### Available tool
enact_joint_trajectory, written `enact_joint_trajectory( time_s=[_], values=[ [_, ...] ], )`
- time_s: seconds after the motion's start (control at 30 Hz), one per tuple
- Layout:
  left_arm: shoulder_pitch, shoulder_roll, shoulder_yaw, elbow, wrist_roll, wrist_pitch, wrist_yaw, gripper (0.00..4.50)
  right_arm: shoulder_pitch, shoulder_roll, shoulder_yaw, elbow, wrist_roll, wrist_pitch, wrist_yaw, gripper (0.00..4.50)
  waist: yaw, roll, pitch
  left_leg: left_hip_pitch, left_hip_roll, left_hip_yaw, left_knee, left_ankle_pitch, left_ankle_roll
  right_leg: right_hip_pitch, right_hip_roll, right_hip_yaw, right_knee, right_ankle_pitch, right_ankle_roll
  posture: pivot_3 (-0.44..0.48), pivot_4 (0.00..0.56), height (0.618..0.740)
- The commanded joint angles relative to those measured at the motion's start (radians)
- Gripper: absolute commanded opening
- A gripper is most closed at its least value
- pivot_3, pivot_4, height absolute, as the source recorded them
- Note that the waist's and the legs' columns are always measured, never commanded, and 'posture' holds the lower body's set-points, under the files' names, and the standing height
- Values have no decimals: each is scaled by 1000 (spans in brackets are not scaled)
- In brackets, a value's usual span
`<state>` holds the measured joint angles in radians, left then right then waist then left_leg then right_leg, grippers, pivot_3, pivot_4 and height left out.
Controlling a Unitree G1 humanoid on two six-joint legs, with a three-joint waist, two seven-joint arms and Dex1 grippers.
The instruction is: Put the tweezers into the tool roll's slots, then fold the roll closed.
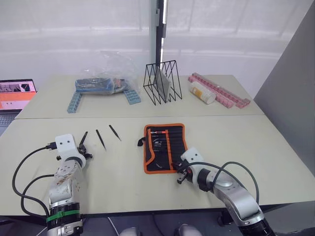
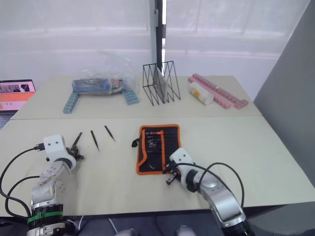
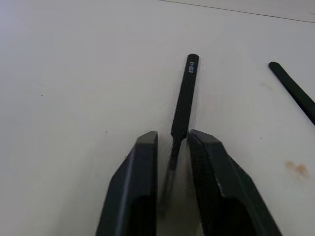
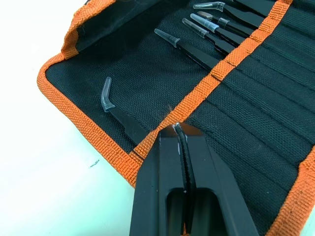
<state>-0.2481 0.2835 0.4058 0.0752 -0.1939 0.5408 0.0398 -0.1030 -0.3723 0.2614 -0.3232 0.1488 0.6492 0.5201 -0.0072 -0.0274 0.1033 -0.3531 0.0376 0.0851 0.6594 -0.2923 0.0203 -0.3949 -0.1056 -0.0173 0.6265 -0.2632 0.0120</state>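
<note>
The tool roll (image 1: pixel 165 147) lies open on the near table, black with orange trim, several tweezers (image 4: pixel 197 49) tucked in its slots (image 4: pixel 256 93). My right gripper (image 4: pixel 177 130) is at the roll's near right corner, shut with its tips at the orange band. On the left, my left gripper (image 3: pixel 172 137) is closing on a tweezer (image 3: pixel 186 93) at table level. Two more tweezers (image 1: pixel 101 139) (image 1: pixel 114 132) lie loose between that gripper and the roll.
On the far table stand a black wire rack (image 1: pixel 162 82), a plastic bag over blue blocks (image 1: pixel 106 81), a pale bottle (image 1: pixel 202 92) and pink block strips (image 1: pixel 219 91). A laptop (image 1: pixel 15 96) sits at the far left. Cables trail from both arms.
</note>
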Motion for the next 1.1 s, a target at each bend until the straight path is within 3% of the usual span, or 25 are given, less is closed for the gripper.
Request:
enact_joint_trajectory(
  time_s=[0.03, 0.4, 0.67, 0.9, 1.1],
  values=[
    [-5, -13, -19, 40, -9, -11, -23, 30, 25, -4, 40, 52, -12, 40, 4, 0, 2, 0, 0, 0, 0, 0, 0, 0, 0, -1, 0, 0, 0, 0, 0, 0, 150, 737],
    [-6, 39, 30, 44, -12, -125, -50, 30, 24, 0, 41, 53, -13, 38, 4, 0, 7, -1, 1, -3, 0, 0, -1, 0, 0, -6, -1, 0, 0, 0, 0, 0, 150, 737],
    [-10, 187, -34, -124, -45, -225, -280, 30, 26, 1, 42, 47, -13, 47, 4, 0, -7, -6, 4, -16, 0, 0, -1, 1, -2, -19, -3, -6, 0, 5, -3, 0, 150, 737],
    [-152, 222, -236, -184, -135, -173, -560, 30, 19, 9, 53, 49, -13, 57, 0, 0, -5, -5, 5, -19, 0, 0, -2, 1, -2, -23, -10, -24, -2, 10, -5, 0, 150, 737],
    [-388, 116, -498, -14, -140, -119, -804, 30, 27, 14, 50, 40, -19, 64, -14, 0, -9, -4, 6, -20, 0, 1, 0, 7, 9, -17, -6, -26, -2, 10, -4, 0, 150, 737]
  ],
)
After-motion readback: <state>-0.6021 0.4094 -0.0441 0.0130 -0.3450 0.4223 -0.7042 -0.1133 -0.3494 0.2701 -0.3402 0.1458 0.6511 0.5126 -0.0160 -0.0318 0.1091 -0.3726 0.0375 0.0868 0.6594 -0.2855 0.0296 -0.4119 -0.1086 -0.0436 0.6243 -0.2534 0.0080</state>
